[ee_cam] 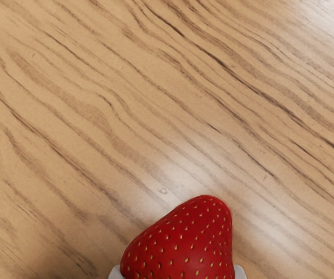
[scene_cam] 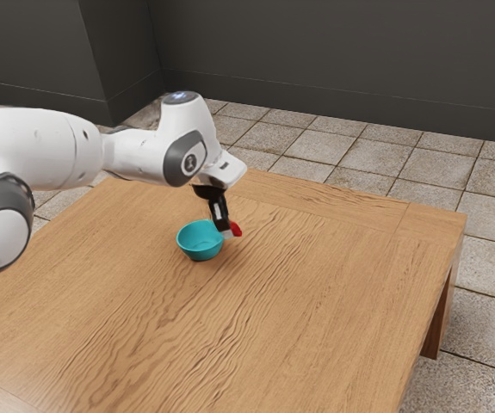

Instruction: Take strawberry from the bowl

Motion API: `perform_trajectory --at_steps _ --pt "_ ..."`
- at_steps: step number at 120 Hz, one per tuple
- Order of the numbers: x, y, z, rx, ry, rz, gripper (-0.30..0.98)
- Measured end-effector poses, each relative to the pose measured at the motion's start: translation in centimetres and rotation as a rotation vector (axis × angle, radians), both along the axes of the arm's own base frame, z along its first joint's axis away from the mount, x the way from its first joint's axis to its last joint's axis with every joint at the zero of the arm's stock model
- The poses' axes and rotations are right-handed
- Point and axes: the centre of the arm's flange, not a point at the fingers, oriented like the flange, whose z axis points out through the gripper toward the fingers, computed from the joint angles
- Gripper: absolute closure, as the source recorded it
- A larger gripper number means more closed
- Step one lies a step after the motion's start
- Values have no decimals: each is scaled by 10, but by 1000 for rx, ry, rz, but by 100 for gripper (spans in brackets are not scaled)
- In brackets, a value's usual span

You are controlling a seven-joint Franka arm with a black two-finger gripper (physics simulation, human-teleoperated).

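Beside round teal bowl (scene_cam: pixel 199 251), black two-finger gripper (scene_cam: pixel 229 231) pinching red seeded strawberry (ee_cam: pixel 184 250) over wooden table (scene_cam: pixel 316 301). Poss. slip w/ weak grip on tapered fruit; low swing back might clip bowl.

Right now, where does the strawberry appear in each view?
Exterior view: the strawberry is the red patch at the tip of the gripper, to the exterior view's right of the bowl.
Wrist view: large, between the gripper's pale tips.
Shared landmark: the wood-grained tabletop.
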Motion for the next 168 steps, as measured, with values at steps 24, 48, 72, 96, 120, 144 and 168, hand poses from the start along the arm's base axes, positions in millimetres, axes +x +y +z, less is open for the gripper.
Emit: perform_trajectory --at_steps 24,48,72,96,120,144,168 --pt "5 -36 -39 9 40 -40 65" --pt "9 -40 -52 7 47 -40 45" --pt "-1 -46 11 -13 -13 -48 18" --pt "-76 5 227 -57 -99 33 7" --pt "-168 49 324 -5 16 121 3" --pt "-196 37 327 -11 174 261 1" --pt "-206 35 325 9 241 405 0"
